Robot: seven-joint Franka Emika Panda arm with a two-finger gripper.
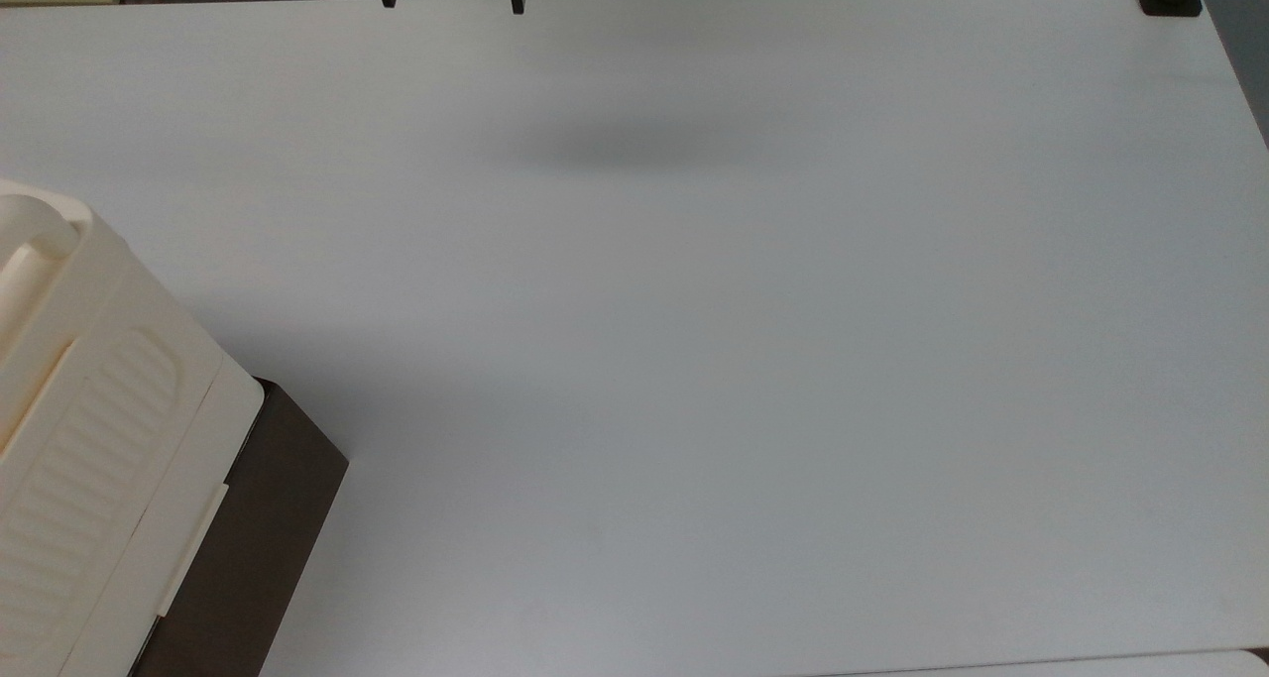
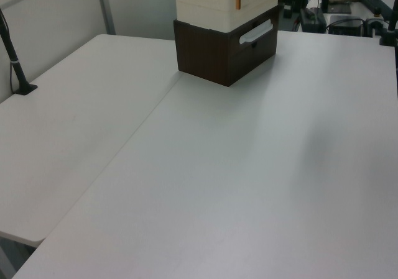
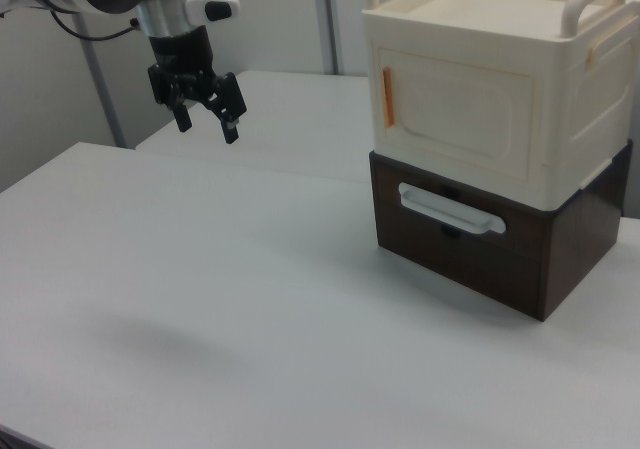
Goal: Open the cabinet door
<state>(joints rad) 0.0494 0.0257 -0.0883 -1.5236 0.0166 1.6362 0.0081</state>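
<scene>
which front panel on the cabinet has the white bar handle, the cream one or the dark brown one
The dark brown drawer front at the bottom carries the white bar handle; the cream cabinet door above has none.

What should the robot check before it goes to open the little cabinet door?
1. Cabinet door shut, ready to be opened: ok.
2. Orange tab at the right view's left edge of the door free to grab: ok.
3. Gripper open and holding nothing: ok.
4. Gripper close to the door: not ok, it hangs above the table, far toward the right view's left.
5. Path across the table to the cabinet clear: ok.
6. Which side the door hinges on: cannot tell.
</scene>
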